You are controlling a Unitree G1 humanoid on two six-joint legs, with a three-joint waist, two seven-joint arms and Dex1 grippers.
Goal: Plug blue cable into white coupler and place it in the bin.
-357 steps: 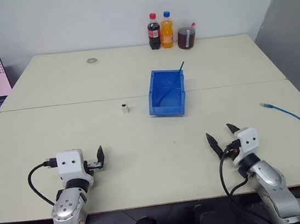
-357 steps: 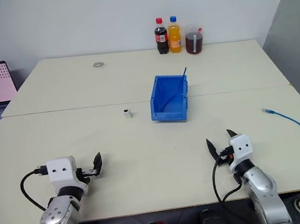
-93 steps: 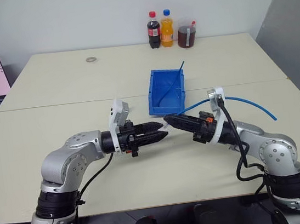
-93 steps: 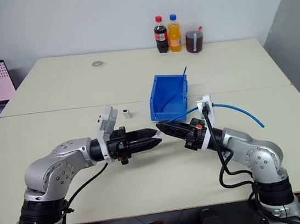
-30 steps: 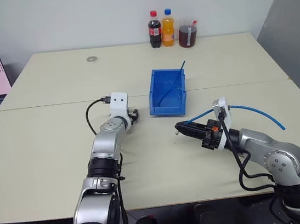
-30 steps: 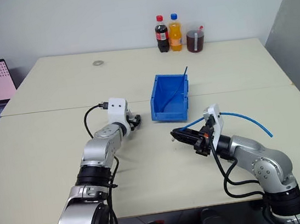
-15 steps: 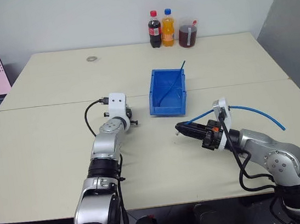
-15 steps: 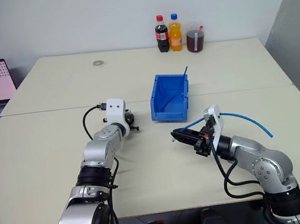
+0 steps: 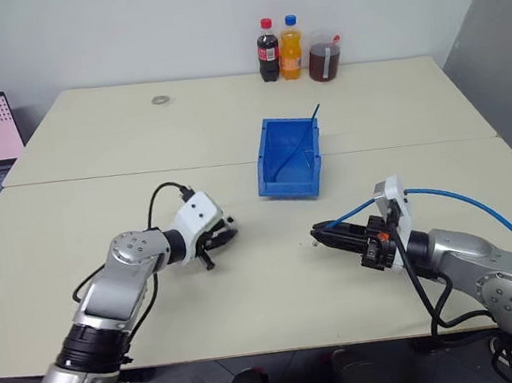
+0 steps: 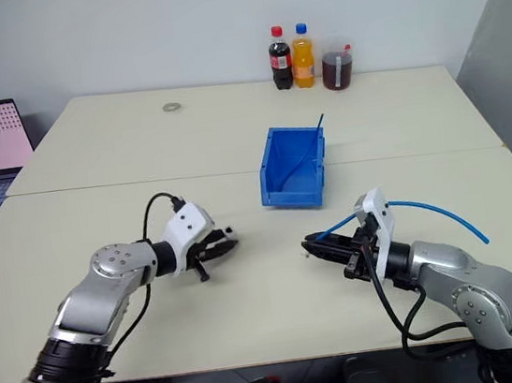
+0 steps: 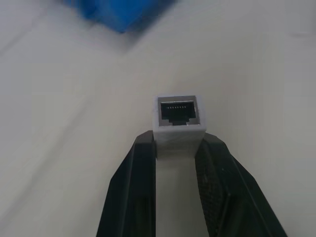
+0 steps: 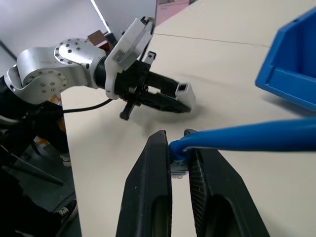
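Listing by size, I count: table (image 9: 228,120); blue bin (image 9: 289,157) mid-table, open top, a dark-blue cable lying inside; my right gripper (image 10: 312,244) clamped on the plug end of the light-blue cable (image 10: 443,212), which arcs away behind it; my left gripper (image 11: 177,148) pinching the white coupler (image 11: 178,120), socket facing outward, just above the tabletop.
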